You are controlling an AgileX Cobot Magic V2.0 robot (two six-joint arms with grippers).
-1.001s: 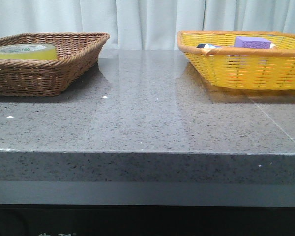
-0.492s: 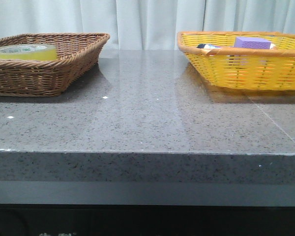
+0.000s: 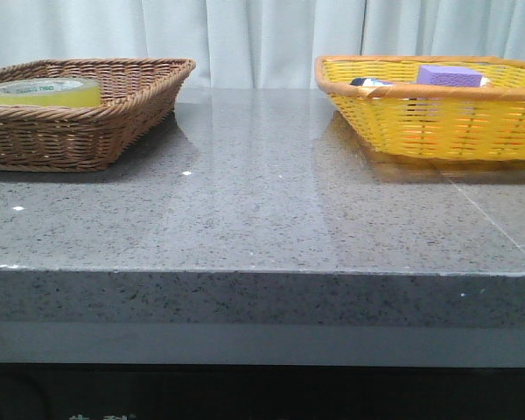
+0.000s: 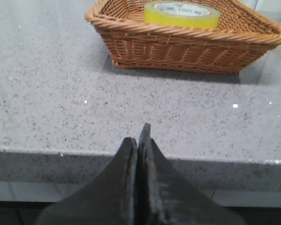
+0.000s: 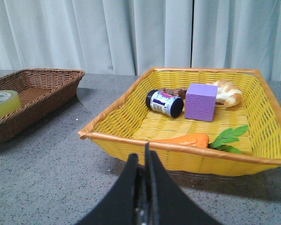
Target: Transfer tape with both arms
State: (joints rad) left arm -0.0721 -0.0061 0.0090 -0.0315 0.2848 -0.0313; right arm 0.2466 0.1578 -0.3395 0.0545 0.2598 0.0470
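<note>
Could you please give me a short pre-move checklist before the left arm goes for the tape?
1. Tape lies flat in the brown basket: ok.
2. Nothing on top of the tape: ok.
3. Left gripper open for grasping: not ok, jaws are together.
4. Table between left gripper and brown basket unobstructed: ok.
5. Right gripper ready to receive: not ok, shut, holding nothing.
6. Room in the yellow basket: ok, bare patch at its near left.

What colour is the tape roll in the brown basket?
Translucent yellow tape, white core with green print; clearest in left wrist view.
</note>
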